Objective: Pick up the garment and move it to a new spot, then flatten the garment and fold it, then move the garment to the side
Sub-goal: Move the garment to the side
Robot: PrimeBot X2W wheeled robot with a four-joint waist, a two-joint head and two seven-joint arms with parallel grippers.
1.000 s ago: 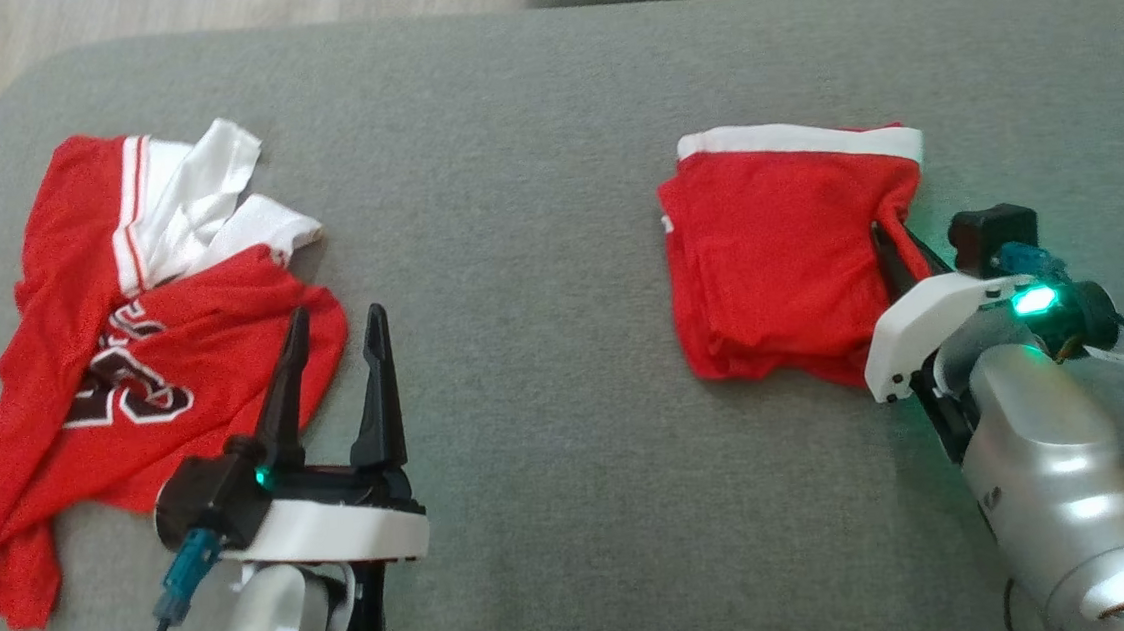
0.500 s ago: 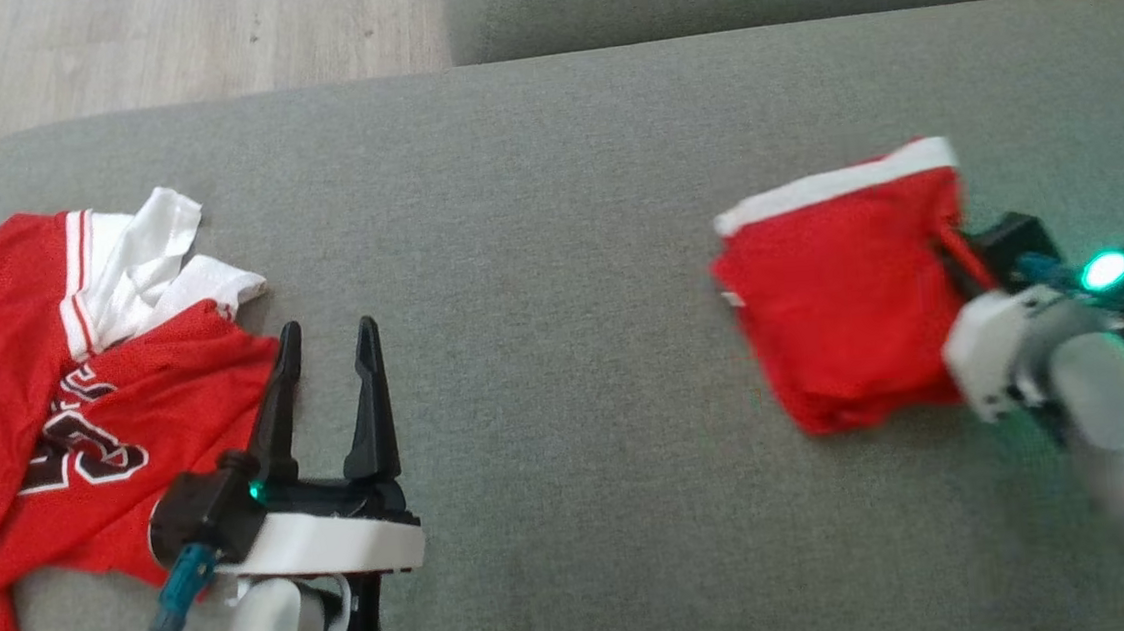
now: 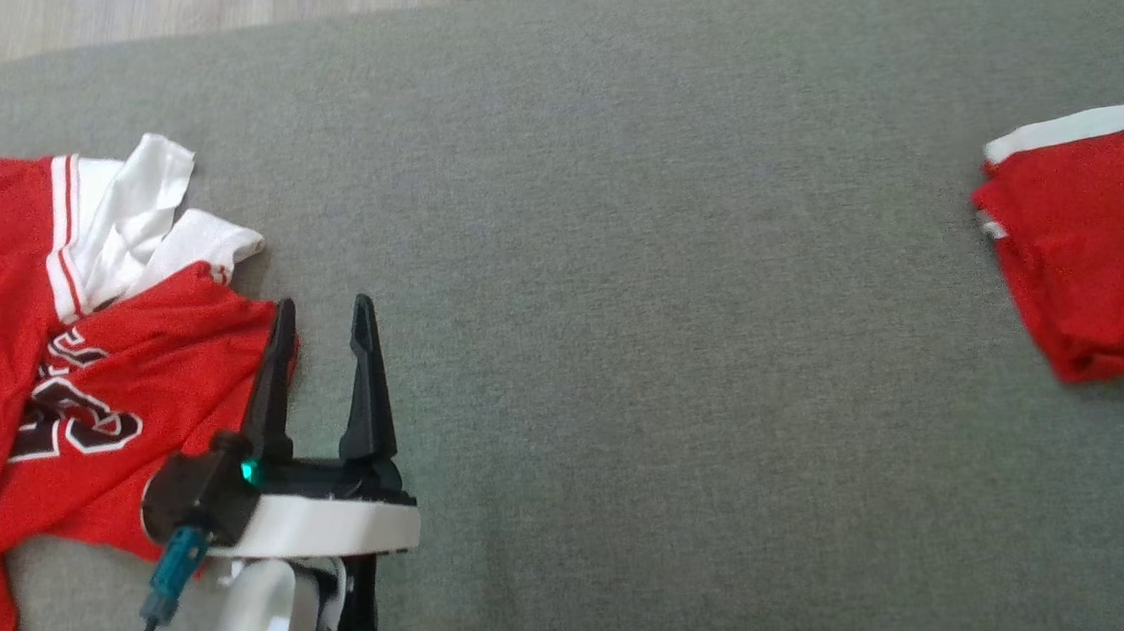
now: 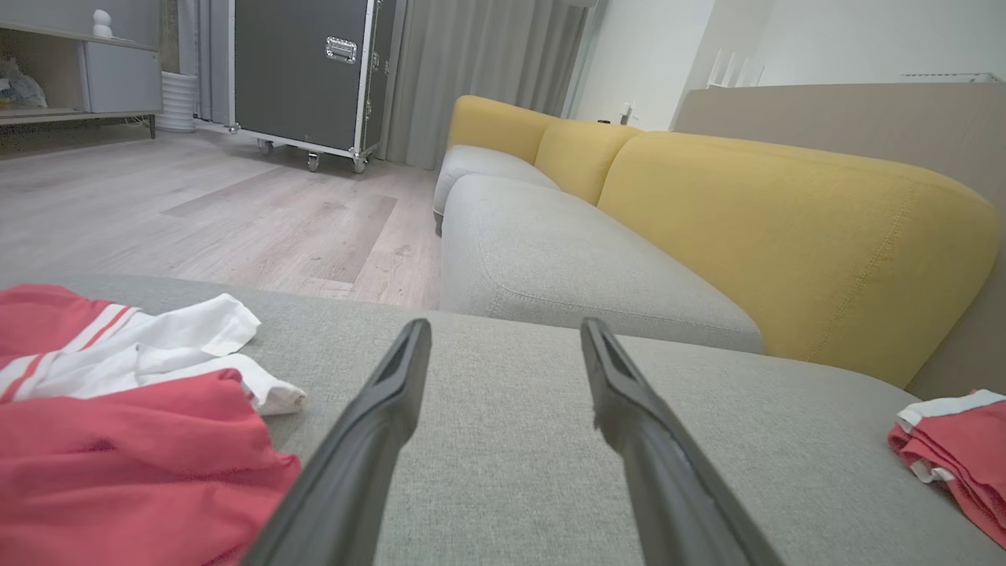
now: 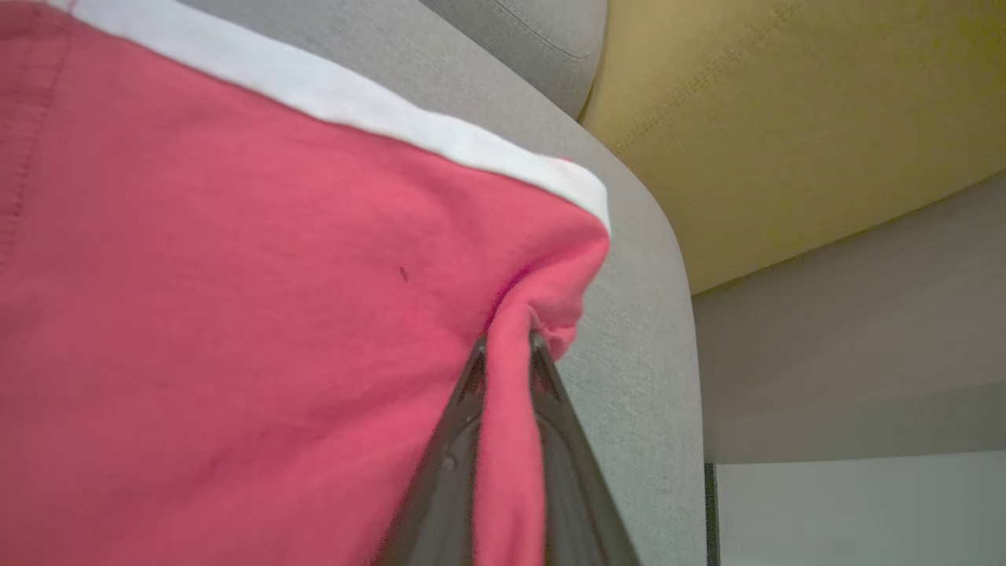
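The folded red garment [image 3: 1102,233] with a white band lies at the far right of the grey sofa seat, cut off by the head view's right edge. In the right wrist view my right gripper [image 5: 507,346] is shut on a pinched fold at the red garment's [image 5: 236,314] right side, close to the seat's edge. The same garment [image 4: 955,456] shows at the lower right of the left wrist view. My left gripper [image 3: 320,319] stands open over the seat with nothing between its fingers, just right of a crumpled red and white jersey [image 3: 75,374].
The grey seat [image 3: 637,249] stretches between the two red clothes. Wooden floor [image 3: 147,7] lies beyond its far left corner. Behind the seat are another grey cushion [image 4: 566,267], yellow backrests [image 4: 786,228] and a black wheeled case [image 4: 314,71].
The folded garment has slid to the right along the seat with my right gripper shut on it; the right arm has left the head view. The camera has shifted. My left gripper stays open.
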